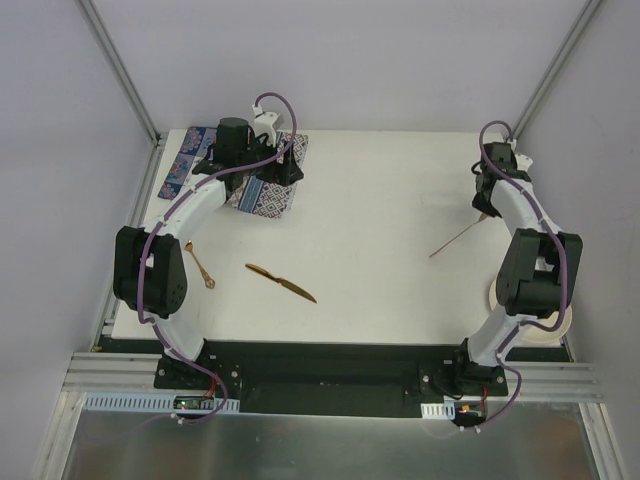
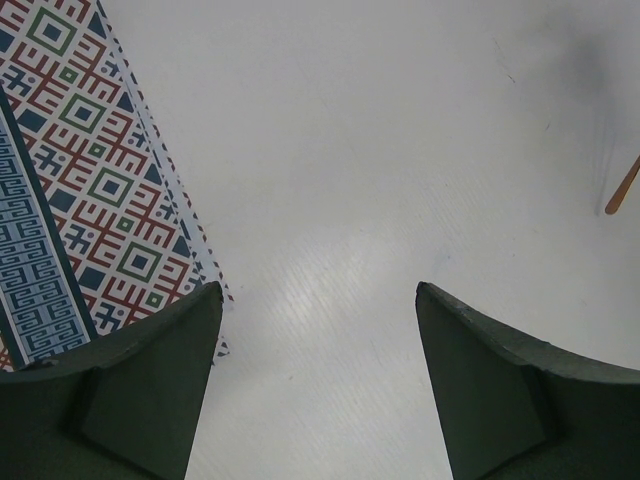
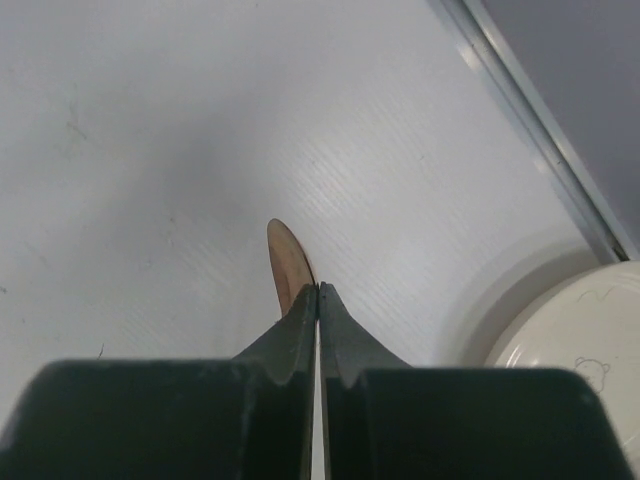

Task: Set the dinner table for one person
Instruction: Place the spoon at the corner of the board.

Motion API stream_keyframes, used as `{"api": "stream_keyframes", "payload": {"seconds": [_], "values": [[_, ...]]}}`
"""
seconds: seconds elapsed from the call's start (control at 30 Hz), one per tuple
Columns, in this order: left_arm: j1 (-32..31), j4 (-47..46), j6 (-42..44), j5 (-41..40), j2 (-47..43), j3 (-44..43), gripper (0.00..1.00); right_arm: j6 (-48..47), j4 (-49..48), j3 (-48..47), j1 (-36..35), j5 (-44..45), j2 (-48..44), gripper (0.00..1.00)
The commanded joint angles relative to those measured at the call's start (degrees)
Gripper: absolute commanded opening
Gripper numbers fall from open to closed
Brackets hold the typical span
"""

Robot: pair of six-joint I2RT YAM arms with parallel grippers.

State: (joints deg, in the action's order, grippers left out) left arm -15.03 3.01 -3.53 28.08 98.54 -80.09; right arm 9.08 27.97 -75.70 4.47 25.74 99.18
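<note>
The white dinner table [image 1: 380, 200] bears a blue-and-red patterned placemat [image 1: 262, 190] at the far left. My left gripper [image 1: 281, 172] is open and empty over the placemat's right edge; in the left wrist view the placemat [image 2: 90, 180] lies left of my gripper [image 2: 318, 300]. My right gripper [image 1: 484, 207] is shut on a thin copper-coloured utensil [image 1: 455, 240] that slants down-left to the table. In the right wrist view its rounded end [image 3: 285, 262] sticks out past the gripper [image 3: 318, 290]. A copper knife [image 1: 281, 283] and spoon [image 1: 199, 265] lie at the near left.
A white plate [image 1: 560, 325] sits at the near right, partly hidden by the right arm; it also shows in the right wrist view [image 3: 575, 335]. Aluminium frame rails [image 1: 125, 70] edge the table. The held utensil's tip [image 2: 622, 188] shows in the left wrist view.
</note>
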Motion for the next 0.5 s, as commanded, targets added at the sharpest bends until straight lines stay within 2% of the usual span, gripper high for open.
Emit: {"api": "stream_keyframes", "payload": {"seconds": [0.0,0.2,0.47], "values": [[-0.35,-0.28,1.24,0.66,-1.69,-2.08,0.77,-3.89,7.61,-9.98,1.5,5.2,4.7,0.01],[-0.35,-0.02,1.33,0.49,-1.42,-2.26,0.77,-6.53,12.54,-21.22,3.87,6.69,13.75,0.01],[-0.35,0.16,1.16,0.57,-1.25,-2.43,0.77,-8.73,15.54,-30.03,5.29,7.14,22.02,0.01]]}}
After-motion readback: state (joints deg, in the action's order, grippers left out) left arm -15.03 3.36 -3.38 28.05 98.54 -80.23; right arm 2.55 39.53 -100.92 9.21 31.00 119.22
